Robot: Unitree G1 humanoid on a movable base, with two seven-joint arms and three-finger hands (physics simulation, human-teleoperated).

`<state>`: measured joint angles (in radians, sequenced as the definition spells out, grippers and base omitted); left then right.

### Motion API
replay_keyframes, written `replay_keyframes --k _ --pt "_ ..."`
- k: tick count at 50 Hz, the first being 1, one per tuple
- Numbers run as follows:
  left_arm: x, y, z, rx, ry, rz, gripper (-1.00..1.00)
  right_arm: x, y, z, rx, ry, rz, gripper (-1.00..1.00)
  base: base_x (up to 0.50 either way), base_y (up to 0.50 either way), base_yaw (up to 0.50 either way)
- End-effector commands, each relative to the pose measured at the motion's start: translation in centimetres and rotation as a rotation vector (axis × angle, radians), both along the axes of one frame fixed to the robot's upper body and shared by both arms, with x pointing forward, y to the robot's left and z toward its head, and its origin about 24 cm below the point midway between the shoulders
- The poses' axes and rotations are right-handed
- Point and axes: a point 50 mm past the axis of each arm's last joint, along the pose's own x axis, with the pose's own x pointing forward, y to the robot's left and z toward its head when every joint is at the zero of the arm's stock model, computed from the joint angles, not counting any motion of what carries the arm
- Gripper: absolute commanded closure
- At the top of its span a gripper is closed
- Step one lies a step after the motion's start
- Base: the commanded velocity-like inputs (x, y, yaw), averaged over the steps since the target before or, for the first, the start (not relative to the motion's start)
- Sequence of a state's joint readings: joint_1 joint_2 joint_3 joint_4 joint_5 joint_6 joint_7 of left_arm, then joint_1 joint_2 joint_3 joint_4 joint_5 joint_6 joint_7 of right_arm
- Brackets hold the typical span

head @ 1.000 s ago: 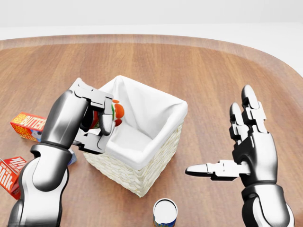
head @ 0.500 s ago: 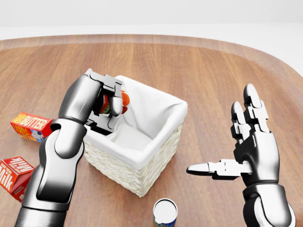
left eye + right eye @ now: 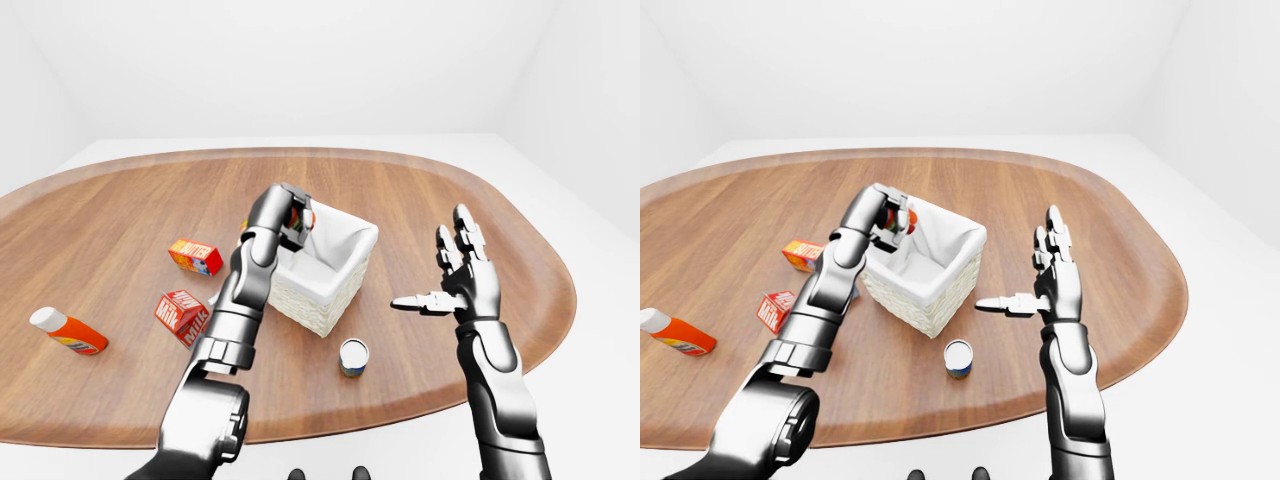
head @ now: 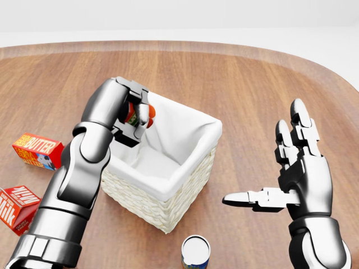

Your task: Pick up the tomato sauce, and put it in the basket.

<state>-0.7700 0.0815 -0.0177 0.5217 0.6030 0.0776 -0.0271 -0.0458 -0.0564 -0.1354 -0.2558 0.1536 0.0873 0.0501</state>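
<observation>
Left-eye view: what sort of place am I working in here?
Likely a bare simulated test room, not a real kitchen: plain white walls and floor, one big oval wooden table, and groceries on it, such as a butter box, a milk carton and a can, around a white-lined basket.

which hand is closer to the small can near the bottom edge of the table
The right hand. It hovers open just up and to the right of the can in the head view. The left hand is farther, up-left over the basket, closed on the tomato sauce.
</observation>
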Motion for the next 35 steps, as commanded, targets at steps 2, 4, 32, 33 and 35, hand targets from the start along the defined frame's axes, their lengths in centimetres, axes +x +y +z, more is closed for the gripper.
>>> replay_keyframes --k 2,4,32,33,35 --pt "1.5 -0.3 0.2 0.019 0.030 0.024 1.00 0.0 0.0 -0.1 0.002 0.003 0.000 -1.00 0.00 0.00 0.00" --pt "1.7 -0.4 0.2 0.024 0.033 0.021 1.00 0.0 0.0 0.1 0.002 -0.006 -0.001 -1.00 0.00 0.00 0.00" --pt "2.5 -1.1 -1.3 0.056 0.074 0.013 1.00 0.0 0.0 0.0 0.006 -0.001 0.000 -1.00 0.00 0.00 0.00" --pt "2.5 -1.1 -1.3 0.057 0.075 0.013 1.00 0.0 0.0 0.0 0.005 0.001 0.000 -1.00 0.00 0.00 0.00" --pt "2.5 -1.1 -1.5 0.063 0.078 0.015 1.00 0.0 0.0 0.0 0.005 -0.001 0.000 -1.00 0.00 0.00 0.00"
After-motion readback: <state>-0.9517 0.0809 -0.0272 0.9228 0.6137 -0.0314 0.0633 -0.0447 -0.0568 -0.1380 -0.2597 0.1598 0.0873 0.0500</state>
